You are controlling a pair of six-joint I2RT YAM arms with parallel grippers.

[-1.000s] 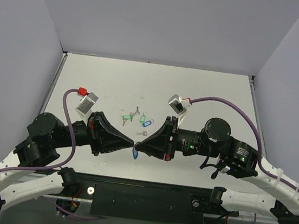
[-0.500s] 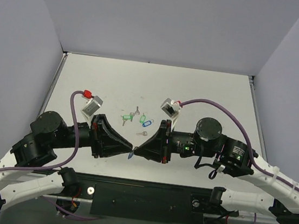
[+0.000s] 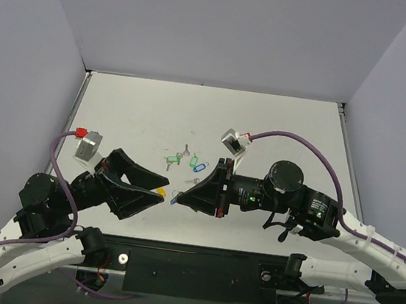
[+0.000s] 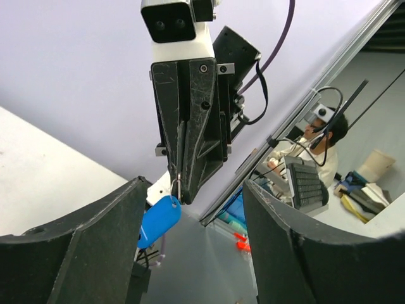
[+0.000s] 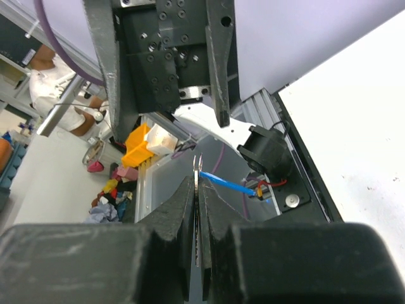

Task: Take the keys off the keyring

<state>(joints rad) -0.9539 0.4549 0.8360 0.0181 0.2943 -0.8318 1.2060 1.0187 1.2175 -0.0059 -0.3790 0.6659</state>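
Note:
My right gripper [image 3: 182, 198] is shut on a key, pinched edge-on between its jaws, with the ring at its tips. A deep-blue oval tag [image 4: 158, 220] hangs from the ring, and from above the blue tag [image 3: 175, 199] shows just past the right fingertips. My left gripper [image 3: 164, 192] faces it a short way to the left, open, with nothing between its fingers [image 4: 76, 253]. A small yellow bit [image 3: 162, 189] shows at the left fingertips; I cannot tell whether it touches them. The key on the ring is visible only edge-on.
On the table behind the grippers lie green-tagged keys [image 3: 173, 160], another green tag [image 3: 193, 160], a lighter blue tag [image 3: 199, 167] and a small loose silver key [image 3: 193, 181]. White walls stand on three sides.
The left gripper has opened and drawn back to the left, away from the right gripper. The right gripper stays shut on the key and has shifted slightly left. A yellow bit now shows.

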